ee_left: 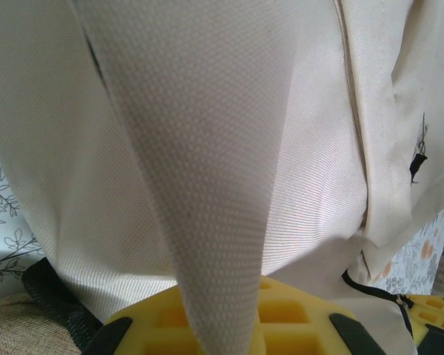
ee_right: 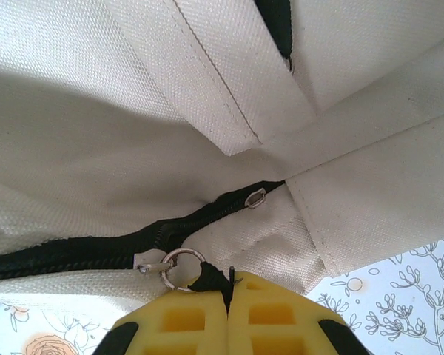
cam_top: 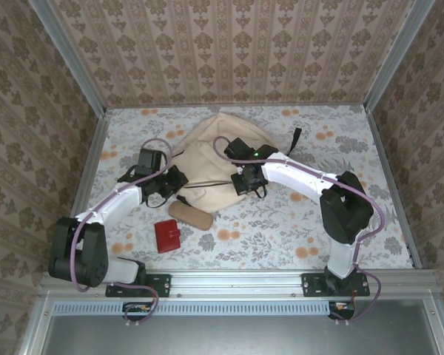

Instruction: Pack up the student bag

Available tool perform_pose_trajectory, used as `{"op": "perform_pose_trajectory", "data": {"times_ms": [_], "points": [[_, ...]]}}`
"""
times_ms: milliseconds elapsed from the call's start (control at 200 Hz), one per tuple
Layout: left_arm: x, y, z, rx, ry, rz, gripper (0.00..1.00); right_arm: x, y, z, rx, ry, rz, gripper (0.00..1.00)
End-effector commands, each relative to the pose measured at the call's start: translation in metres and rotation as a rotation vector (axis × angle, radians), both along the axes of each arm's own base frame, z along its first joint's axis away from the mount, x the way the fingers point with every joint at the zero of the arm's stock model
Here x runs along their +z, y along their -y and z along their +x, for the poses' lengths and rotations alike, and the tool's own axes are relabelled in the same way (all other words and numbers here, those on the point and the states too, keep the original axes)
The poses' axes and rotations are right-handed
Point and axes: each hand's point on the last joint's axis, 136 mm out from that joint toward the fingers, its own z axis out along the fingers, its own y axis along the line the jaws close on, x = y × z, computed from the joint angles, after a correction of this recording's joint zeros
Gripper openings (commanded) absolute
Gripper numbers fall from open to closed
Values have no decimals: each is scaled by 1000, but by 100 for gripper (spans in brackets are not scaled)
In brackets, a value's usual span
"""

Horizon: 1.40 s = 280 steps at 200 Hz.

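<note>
The beige student bag lies slumped in the middle of the floral table. My left gripper is at its left edge. In the left wrist view it is shut on a raised fold of the bag's fabric, which runs down between the yellow pads. My right gripper is over the bag's right half. It is shut on the black pull tab of a metal ring at the dark zipper. A second slider sits further along.
A red wallet and a tan pouch lie on the table in front of the bag, near my left arm. The bag's black strap sticks out at the back right. Metal rails and papered walls enclose the table.
</note>
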Motion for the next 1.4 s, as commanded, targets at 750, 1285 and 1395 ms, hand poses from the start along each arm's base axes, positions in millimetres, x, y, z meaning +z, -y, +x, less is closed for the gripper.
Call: {"op": "perform_pose_trajectory", "data": {"times_ms": [750,1285,1395], "points": [[49,62,-54,-114,39,-41,71,58,-5,-30,-64,-3,485,60],[-35,94,-86,-209,-162,129,43,-5,-12,-18,-233,-151,427,42],[-47,91,-89,-210,-168,138,31,-26,-8,-25,-269,-167,431,42]]}}
